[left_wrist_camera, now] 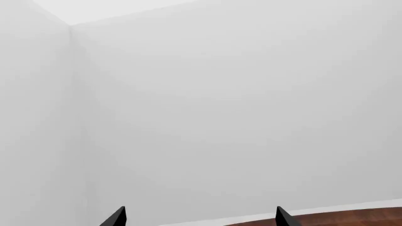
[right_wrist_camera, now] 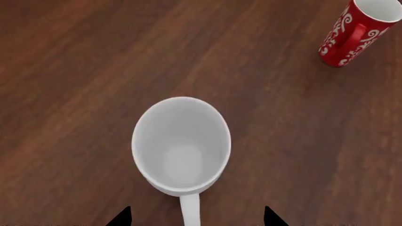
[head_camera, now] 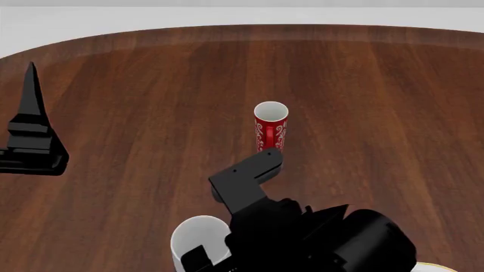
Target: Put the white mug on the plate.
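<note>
white mug [head_camera: 198, 241] on tabletop [head_camera: 136, 113], bottom centre-left of head frame, right arm over its right side | red mug [head_camera: 270, 127] upright at frame centre, above white mug, well apart | plate [head_camera: 442, 267] sliver at bottom right corner | left tool [head_camera: 30, 133] at left edge
</note>
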Tool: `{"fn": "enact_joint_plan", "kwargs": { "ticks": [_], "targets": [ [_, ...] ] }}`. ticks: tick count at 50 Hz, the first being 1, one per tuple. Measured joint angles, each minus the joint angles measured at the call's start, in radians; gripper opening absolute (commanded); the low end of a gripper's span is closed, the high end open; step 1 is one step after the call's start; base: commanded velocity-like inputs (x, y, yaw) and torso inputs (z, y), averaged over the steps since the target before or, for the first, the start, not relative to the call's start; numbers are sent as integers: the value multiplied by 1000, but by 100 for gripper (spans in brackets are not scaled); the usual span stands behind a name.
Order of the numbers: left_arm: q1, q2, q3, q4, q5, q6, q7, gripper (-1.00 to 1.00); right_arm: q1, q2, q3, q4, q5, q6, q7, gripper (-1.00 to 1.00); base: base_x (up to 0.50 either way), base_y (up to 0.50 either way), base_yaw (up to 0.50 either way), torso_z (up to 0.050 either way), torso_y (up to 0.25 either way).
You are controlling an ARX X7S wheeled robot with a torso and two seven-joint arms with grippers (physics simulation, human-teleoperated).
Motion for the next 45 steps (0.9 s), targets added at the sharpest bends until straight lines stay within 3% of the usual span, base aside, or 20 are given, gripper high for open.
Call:
{"fn": "enact_joint_plan", "kwargs": {
  "ticks": [45],
  "targets": [
    [14,-17,-16,2,-22,11,-11,100,17,-59,-87,157,-77,-74,-95,100,0,0,0,0,0]
  ]
}}
